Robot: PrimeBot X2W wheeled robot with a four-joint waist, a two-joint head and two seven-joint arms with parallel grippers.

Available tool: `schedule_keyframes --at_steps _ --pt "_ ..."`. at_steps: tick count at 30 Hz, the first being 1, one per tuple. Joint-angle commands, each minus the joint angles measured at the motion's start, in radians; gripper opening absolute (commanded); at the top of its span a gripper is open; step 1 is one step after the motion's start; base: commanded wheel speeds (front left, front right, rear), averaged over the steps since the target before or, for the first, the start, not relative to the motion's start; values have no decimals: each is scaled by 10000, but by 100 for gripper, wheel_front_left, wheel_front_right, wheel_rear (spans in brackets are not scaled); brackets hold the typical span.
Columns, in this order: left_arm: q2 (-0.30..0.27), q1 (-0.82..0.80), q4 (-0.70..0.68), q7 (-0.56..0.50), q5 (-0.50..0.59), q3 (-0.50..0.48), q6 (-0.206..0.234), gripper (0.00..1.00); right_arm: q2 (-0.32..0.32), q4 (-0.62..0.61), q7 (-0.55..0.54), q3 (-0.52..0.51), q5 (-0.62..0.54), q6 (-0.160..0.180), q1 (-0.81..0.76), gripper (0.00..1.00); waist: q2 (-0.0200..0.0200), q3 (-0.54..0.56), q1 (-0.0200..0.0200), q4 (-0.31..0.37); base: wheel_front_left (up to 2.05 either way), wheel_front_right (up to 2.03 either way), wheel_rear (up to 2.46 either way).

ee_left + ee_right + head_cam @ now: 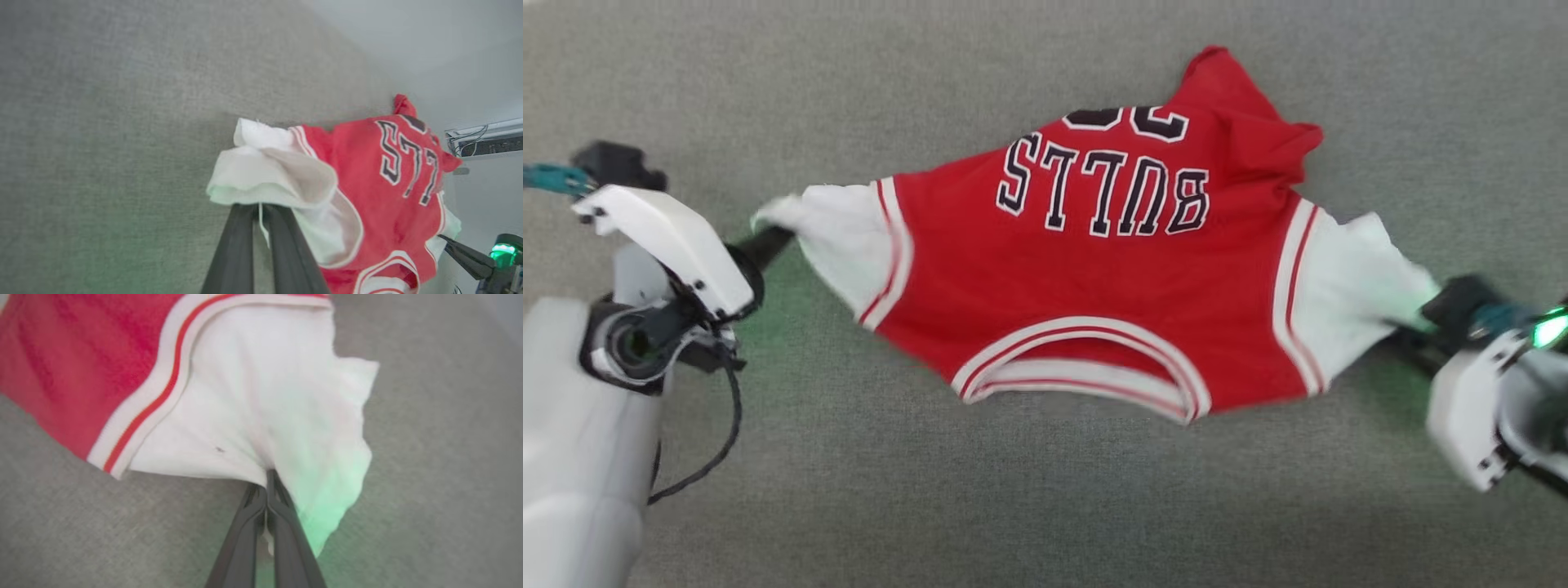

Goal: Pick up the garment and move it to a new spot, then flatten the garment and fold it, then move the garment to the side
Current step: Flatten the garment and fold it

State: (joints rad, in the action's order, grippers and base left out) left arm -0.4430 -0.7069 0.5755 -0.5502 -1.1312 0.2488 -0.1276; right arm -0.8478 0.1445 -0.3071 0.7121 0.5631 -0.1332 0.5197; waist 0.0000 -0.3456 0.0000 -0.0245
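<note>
Left pincer [258, 206] is pinched shut on a bunched-up wad of the white side panel of the garment [1094, 269], with the two dark fingers [235, 249] pressed nearly together and a thin white thread dangling between them. The white cloth folds over right at its tips, and the red body spreads away from it towards the other arm.

Right pincer [267, 475] is doing the same on the opposite white panel. It's clamped tight, and the cloth puckers into creases right where the tips bite. There's a green glow on the bit of white hanging just beside its fingers, and a green light [1550, 329] sits back on that wrist.

So the jersey is strung out between the two pincers, one white panel in each. The black lettering [1104, 192] with its white outline sits about midway between them and reads upside down from the head view. The curved red-and-white striped neckline [1086, 363] is on the robot's side of the line between the pincers. The far end of the jersey is crumpled into a red heap [1241, 122] beyond the lettering.

Under it all is a grey fabric-looking worktop [849, 490]. I can't tell how much of the jersey actually rests on it.
</note>
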Motion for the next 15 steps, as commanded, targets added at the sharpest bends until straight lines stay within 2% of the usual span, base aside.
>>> schedule_keyframes --at_steps 1,9,12,15 --pt "-1 197 -190 106 -149 -30 -38 0 10 31 83 -109 -90 46 -185 0 0 130 0 52 0 0 0" --pt "-483 1428 -2996 803 -1863 -315 -44 0 103 -1066 234 -2532 -343 35 -1193 0 0 441 0 110 0 0 0" --pt "-529 1573 -3590 1103 -1961 -218 -43 0 320 -1567 126 -3480 -363 35 -1500 0 0 401 0 92 0 0 0" --pt "-347 1113 -3519 1673 -1770 -192 -45 0 655 -1881 56 -4179 -195 35 -1344 0 0 271 0 88 0 0 0"
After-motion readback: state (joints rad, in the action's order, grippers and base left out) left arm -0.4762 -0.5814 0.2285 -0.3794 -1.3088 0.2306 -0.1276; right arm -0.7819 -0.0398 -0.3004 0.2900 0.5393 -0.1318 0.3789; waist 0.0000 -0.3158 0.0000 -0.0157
